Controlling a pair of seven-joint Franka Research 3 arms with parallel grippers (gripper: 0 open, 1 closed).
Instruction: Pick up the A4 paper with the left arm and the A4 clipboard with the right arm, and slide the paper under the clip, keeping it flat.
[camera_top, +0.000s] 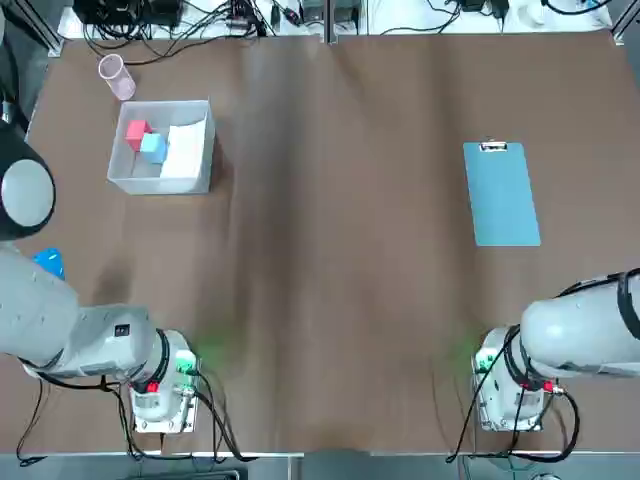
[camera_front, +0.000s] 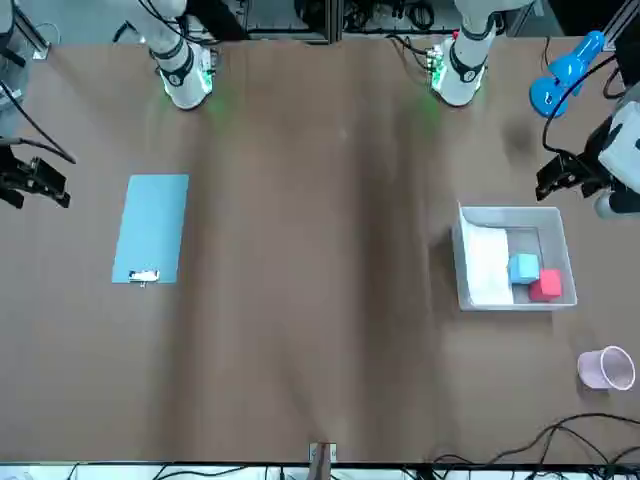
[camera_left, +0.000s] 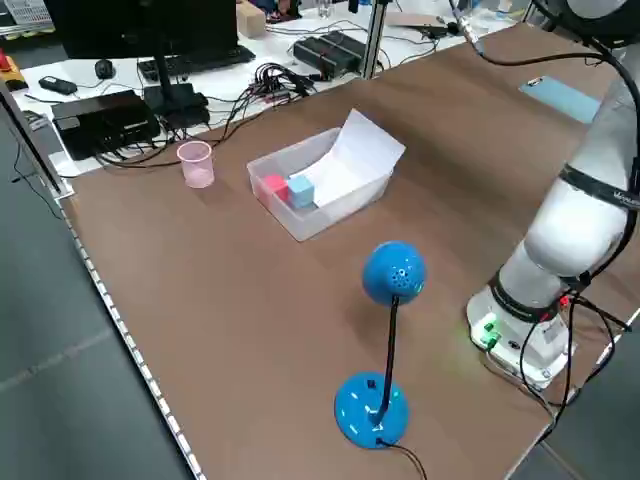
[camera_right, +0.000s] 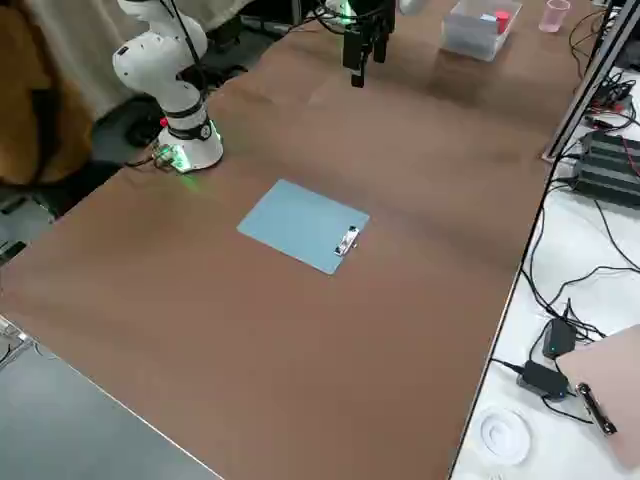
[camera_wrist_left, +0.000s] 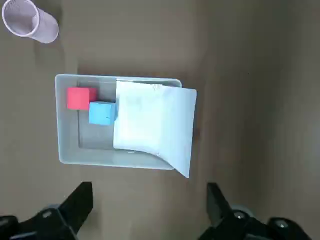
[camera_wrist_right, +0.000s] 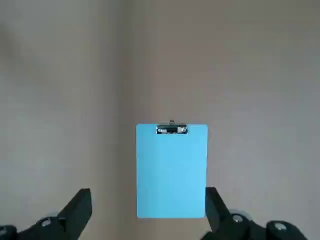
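The A4 paper (camera_wrist_left: 155, 122) lies curled in a clear bin (camera_wrist_left: 67, 145), one edge leaning up over the bin's wall (camera_left: 355, 160). My left gripper (camera_wrist_left: 150, 202) hangs open high above the bin and holds nothing. The light-blue A4 clipboard (camera_top: 501, 193) lies flat on the table's right half, its clip (camera_top: 493, 147) at the far short edge. Over it hovers my right gripper (camera_wrist_right: 148, 205), open and empty, with the clipboard (camera_wrist_right: 171, 172) and clip (camera_wrist_right: 171, 130) between its fingers' lines of sight. In the front view both grippers, the right one (camera_front: 35, 183) and the left one (camera_front: 565, 175), are well off the table.
A red block (camera_top: 137, 130) and a blue block (camera_top: 152, 146) share the bin with the paper. A pink cup (camera_top: 116, 76) lies near the far left corner. A blue desk lamp (camera_left: 385, 350) stands by the left arm's base. Cables run along the far edge.
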